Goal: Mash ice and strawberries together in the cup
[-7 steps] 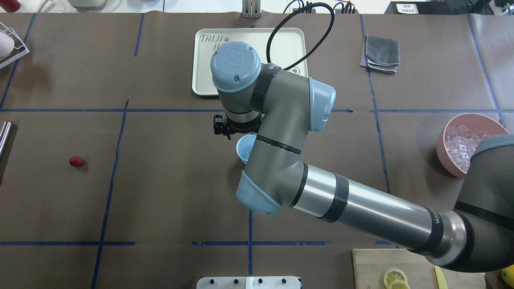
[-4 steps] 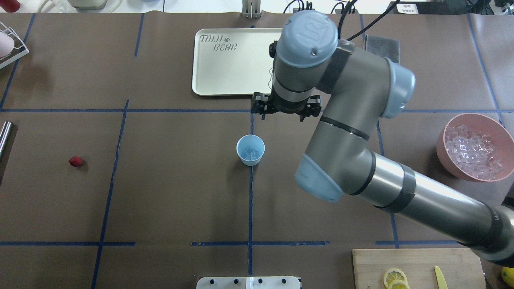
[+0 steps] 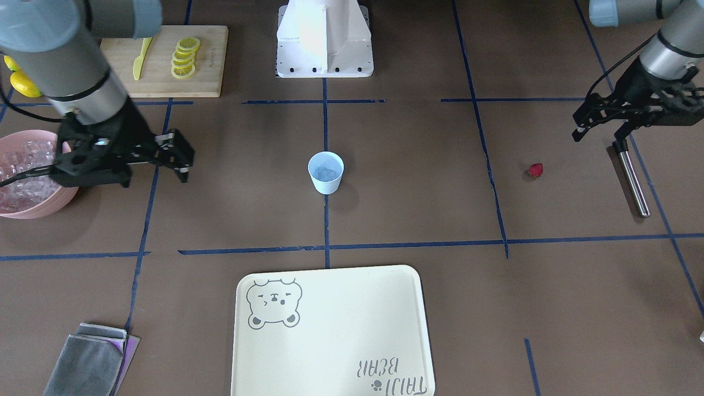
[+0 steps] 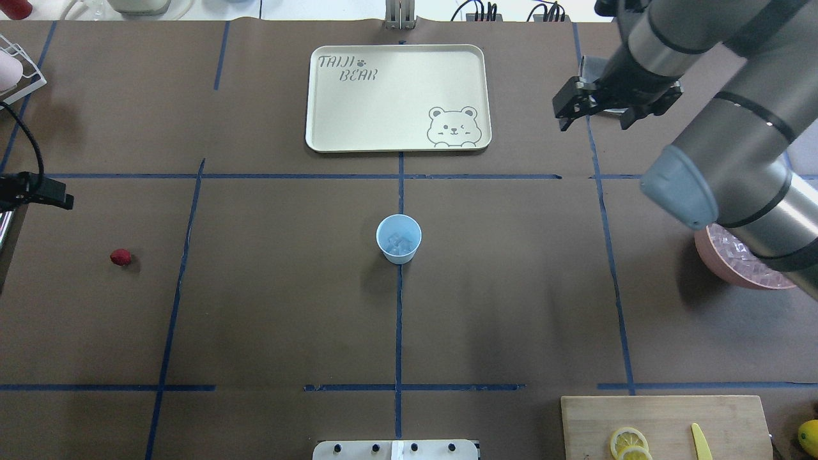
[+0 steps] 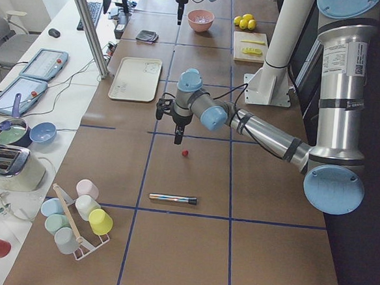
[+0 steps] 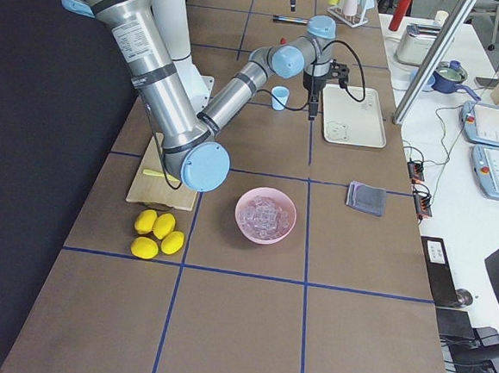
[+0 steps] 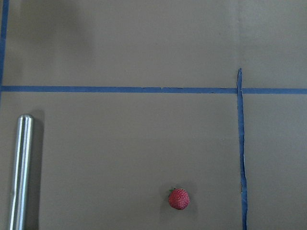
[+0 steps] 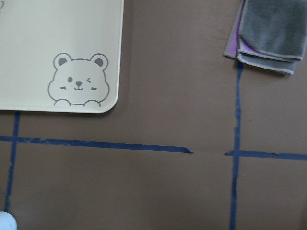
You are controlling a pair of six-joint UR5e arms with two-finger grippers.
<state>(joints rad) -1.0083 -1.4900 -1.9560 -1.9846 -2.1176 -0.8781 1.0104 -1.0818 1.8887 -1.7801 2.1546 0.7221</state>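
Note:
The pale blue cup (image 4: 399, 238) stands upright at the table's middle, also in the front view (image 3: 325, 172), with a few clear ice cubes (image 4: 401, 242) inside. The small red strawberry (image 4: 120, 257) lies on the table far to the left and shows in the left wrist view (image 7: 179, 199). My left gripper (image 3: 599, 137) hovers open and empty beyond the strawberry, near a metal rod (image 3: 632, 181). My right gripper (image 4: 594, 121) is open and empty, high at the back right, far from the cup.
A pink bowl (image 4: 716, 268) of ice sits at the right, partly under my right arm. A cream tray (image 4: 383, 108) lies behind the cup. A folded grey cloth (image 8: 273, 33) is at the back right, a cutting board (image 4: 664, 425) with lemon slices at the front right.
My right arm has swung from over the cup to the back right, uncovering the cup with ice in it. My left gripper has come into view at the left edge.

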